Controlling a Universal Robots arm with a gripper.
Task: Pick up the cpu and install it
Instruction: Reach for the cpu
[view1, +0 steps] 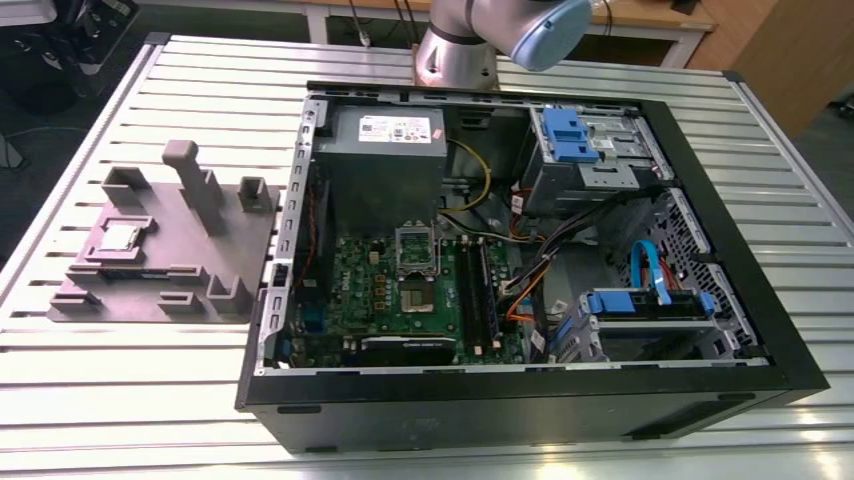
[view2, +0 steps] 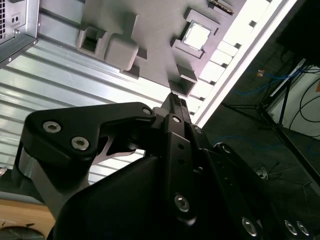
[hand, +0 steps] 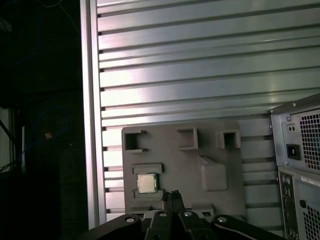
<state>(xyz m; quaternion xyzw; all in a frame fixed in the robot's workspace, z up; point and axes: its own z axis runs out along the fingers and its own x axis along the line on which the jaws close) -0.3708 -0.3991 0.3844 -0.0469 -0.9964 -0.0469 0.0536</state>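
The cpu (view1: 120, 237) is a small silvery square chip lying in a shallow recess of the grey moulded plate (view1: 160, 270), at the exterior view's left. In both wrist views the cpu (hand: 146, 183) (view2: 196, 36) lies flat on that plate, well below the camera. My gripper (hand: 172, 196) (view2: 176, 100) hangs high above the plate with its black fingers drawn together and nothing between them, its tips lined up close beside the cpu. The silver-framed socket (view1: 416, 262) sits on the green motherboard inside the open computer case (view1: 747, 240).
The plate (hand: 200, 150) carries several raised blocks and a tall post (view1: 200, 185). A grey power supply (view1: 387, 140), blue drive cages (view1: 581, 130) and loose cables (view1: 534, 270) crowd the case. The case wall (hand: 300, 150) stands beside the plate. The ribbed metal table's edge (hand: 90, 100) runs nearby.
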